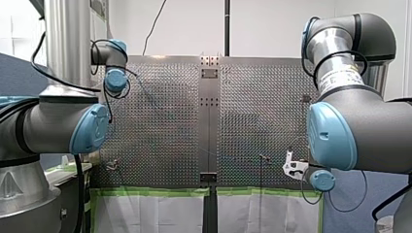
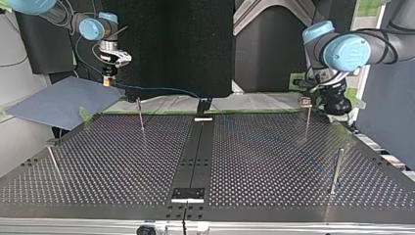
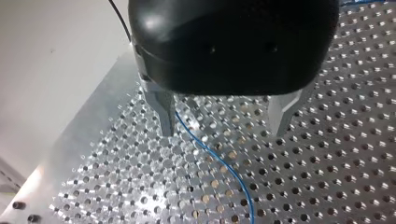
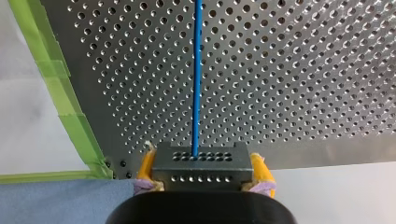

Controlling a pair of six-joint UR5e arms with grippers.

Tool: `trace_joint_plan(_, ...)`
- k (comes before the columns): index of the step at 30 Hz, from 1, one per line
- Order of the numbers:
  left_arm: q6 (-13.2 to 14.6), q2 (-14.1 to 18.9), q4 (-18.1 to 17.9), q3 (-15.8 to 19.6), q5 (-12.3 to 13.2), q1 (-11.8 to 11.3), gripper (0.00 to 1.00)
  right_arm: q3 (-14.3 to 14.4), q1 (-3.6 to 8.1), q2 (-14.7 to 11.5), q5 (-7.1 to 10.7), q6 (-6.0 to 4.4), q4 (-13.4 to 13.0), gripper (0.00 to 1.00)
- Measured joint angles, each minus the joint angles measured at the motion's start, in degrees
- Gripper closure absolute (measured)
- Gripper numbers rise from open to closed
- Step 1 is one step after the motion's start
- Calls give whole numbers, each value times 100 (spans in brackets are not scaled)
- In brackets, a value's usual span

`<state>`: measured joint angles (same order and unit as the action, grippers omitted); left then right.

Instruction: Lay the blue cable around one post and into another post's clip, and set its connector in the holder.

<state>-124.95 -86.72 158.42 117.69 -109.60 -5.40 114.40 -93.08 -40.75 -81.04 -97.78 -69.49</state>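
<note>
The blue cable [image 4: 196, 74] runs straight out over the perforated plate [image 4: 303, 84] from a grey connector block [image 4: 200, 173], and my right gripper [image 4: 200, 161] is shut on that block with its yellow pads. At the top view's left, my right gripper [image 2: 108, 77] hangs beyond the table's far edge, and the cable [image 2: 161, 89] leads from it toward the middle. My left gripper [image 3: 224, 122] stands open just above the plate. The cable [image 3: 212, 151] lies loose beside one metal finger [image 3: 164, 114], not pinched. At the top view's right, a clip-topped post [image 2: 307, 115] rises beside my left gripper [image 2: 336, 110].
More thin posts stand on the plate [image 2: 140, 116], [image 2: 336, 170], [image 2: 53, 162]. A black holder [image 2: 203, 105] sits at the far end of the centre strip and another block [image 2: 188, 194] at its near end. Green tape [image 4: 60, 79] edges the plate. A blue-grey sheet [image 2: 63, 100] lies beside it.
</note>
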Motion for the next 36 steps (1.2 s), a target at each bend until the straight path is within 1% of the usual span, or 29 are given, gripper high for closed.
trace_joint_plan(3,27,150,69,149,-31,-1,1,0,-7,0,-2,5,11,100)
trace_joint_plan(5,88,256,142,236,-94,-1,1,0,-13,0,-5,8,17,100)
trace_joint_plan(7,185,372,241,242,-189,8,1,0,-18,0,-7,10,20,100)
trace_joint_plan(13,524,724,584,-21,-503,43,1,0,-26,0,-9,11,29,100)
trace_joint_plan(19,848,1049,909,-340,-571,47,1,2,-34,0,-9,16,36,100)
trace_joint_plan(21,949,1150,1008,-443,-547,49,1,1,-37,-1,-9,15,38,100)
trace_joint_plan(24,1114,1316,1173,-608,-441,48,1,1,-40,0,-9,10,42,100)
trace_joint_plan(31,1489,1666,1548,-983,-90,18,1,2,-48,0,-16,3,62,100)
trace_joint_plan(36,1719,1598,1780,-1212,139,48,1,1,-55,0,-24,-2,66,100)
